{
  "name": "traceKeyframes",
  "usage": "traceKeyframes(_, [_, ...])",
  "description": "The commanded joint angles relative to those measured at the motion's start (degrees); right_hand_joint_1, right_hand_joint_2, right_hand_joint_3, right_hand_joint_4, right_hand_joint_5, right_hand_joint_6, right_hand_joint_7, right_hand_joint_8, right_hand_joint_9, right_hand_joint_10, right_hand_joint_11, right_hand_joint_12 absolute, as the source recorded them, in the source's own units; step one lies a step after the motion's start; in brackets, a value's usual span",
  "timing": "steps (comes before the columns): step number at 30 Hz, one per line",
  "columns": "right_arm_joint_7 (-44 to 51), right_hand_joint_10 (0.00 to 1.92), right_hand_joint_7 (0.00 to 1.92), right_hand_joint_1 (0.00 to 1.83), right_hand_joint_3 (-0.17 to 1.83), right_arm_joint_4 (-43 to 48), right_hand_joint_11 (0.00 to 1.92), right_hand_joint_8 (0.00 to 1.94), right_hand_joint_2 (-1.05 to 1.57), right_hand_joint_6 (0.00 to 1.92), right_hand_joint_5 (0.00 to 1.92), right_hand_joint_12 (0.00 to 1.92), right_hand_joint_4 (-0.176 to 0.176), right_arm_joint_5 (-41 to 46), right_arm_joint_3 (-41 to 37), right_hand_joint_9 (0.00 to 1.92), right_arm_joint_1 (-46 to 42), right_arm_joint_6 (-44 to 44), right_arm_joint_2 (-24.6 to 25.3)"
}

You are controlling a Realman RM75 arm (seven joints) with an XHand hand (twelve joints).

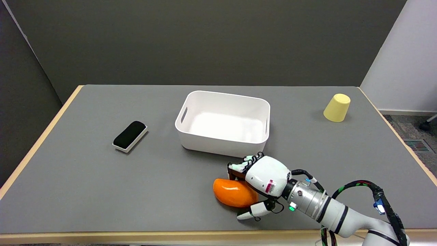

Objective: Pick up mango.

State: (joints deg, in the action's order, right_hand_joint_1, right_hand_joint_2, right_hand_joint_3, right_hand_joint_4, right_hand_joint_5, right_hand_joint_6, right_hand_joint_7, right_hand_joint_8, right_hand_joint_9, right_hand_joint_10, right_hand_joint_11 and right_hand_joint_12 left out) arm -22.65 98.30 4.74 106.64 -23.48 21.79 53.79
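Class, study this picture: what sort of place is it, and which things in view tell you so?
Probably a robotics lab or test room. A grey table set against bare partition walls holds a few staged props: a mango, a white bin and an upturned yellow cup. A robot's right hand reaches around the mango.

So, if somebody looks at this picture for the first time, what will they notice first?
Most likely the bright orange mango near the table's front edge, with the right hand around its right end, fingers behind it and the thumb in front; whether it is gripped firmly is unclear. Next comes the white bin in the middle of the table, just behind the hand. A yellow cup stands upside down at the far right, and a black eraser lies to the left.
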Motion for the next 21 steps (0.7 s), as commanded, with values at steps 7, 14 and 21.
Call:
traceKeyframes(7, [3.1, 1.32, 0.88, 1.2, 0.32, 3.6, 0.67, 1.46, 1.1, 1.41, 0.61, 1.65, -0.176, 2.4, -8.2, 0.85, -0.8, 8.3, -0.9])
traceKeyframes(14, [3.1, 1.33, 0.89, 1.21, 0.36, 5.7, 0.68, 1.45, 1.07, 1.41, 0.62, 1.66, -0.176, 10.3, -10.6, 0.85, -0.7, 21.6, -2.9])
traceKeyframes(21, [4.4, 1.43, 0.76, 1.19, 0.42, 3.8, 0.64, 1.48, 1.05, 1.45, 0.71, 1.79, -0.176, 13.2, -9.2, 0.85, 7.7, 25.4, -2.6])
